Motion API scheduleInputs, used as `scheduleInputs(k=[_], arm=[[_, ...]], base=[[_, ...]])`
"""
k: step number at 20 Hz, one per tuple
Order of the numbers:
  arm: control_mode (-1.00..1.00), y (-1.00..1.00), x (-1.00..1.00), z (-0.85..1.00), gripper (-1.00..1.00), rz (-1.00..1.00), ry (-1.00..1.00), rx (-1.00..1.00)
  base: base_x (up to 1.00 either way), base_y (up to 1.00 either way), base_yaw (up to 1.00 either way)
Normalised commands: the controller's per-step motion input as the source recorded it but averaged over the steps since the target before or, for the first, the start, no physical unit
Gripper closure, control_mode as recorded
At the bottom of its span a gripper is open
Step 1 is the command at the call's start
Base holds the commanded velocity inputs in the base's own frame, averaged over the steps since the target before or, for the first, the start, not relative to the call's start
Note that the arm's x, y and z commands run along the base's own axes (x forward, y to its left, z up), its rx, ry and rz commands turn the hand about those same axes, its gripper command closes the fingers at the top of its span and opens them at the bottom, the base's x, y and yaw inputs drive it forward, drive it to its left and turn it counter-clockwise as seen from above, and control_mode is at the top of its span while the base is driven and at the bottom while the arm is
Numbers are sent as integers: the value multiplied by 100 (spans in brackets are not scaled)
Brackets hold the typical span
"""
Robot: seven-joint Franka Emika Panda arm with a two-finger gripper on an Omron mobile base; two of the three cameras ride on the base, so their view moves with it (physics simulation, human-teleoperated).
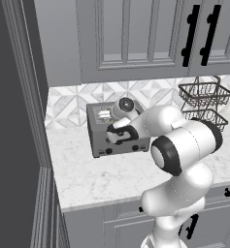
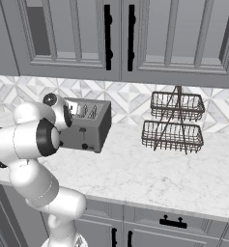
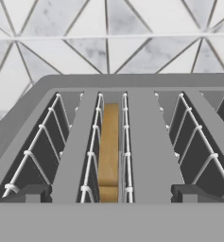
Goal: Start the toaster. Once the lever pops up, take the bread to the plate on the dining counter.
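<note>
While the jaws (image 3: 111, 194) hang spread wide and empty just above the toaster (image 1: 117, 131), the bread (image 3: 109, 151) sits deep in its second slot from the left; the toaster stands on the countertop (image 2: 150, 173), left of the wire basket rack (image 2: 175, 121). No writing is legible.

Glossy white arm (image 1: 184, 145), rounded links, black joint bands
</note>
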Motion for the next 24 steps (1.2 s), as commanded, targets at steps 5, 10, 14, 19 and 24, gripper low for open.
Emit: scheduleInputs(k=[5,10,14,19,24], arm=[[-100,0,0,0,-100,0,0,0],[-100,0,0,0,-100,0,0,0],[-100,0,0,0,-100,0,0,0],[-100,0,0,0,-100,0,0,0],[-100,0,0,0,-100,0,0,0]], base=[[0,0,0],[0,0,0],[0,0,0],[0,0,0],[0,0,0]])
